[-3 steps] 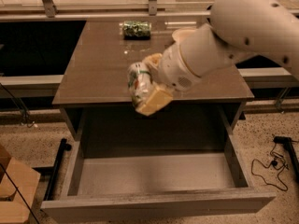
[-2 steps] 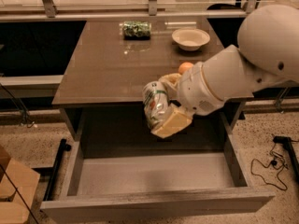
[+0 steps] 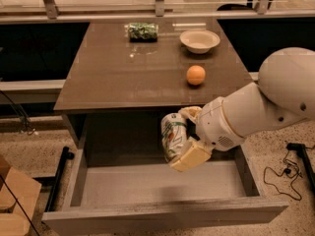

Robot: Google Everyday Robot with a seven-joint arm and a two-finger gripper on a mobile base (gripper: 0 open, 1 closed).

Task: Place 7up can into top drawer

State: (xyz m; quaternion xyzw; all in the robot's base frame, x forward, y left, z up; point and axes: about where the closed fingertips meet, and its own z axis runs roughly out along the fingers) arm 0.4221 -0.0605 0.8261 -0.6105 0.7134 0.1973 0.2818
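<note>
1. My hand point(image 3: 181, 139) is clamped on the 7up can point(image 3: 171, 134), one finger above it and one below. The can's long axis is roughly upright, leaning a little.
2. The can hangs over the open top drawer point(image 3: 147, 187), toward its back and right of centre, just in front of the surface's point(image 3: 123, 75) front edge.
3. The way to go is straight down: the drawer floor under the can looks bare (I judge nothing blocks the descent).
4. The nearest obstacle is the surface's edge just behind my hand; the right drawer wall is further off.
5. On the surface, well apart from the can, sit an orange point(image 3: 196, 74), a bowl point(image 3: 199, 41) and a dark green can point(image 3: 142, 31).
</note>
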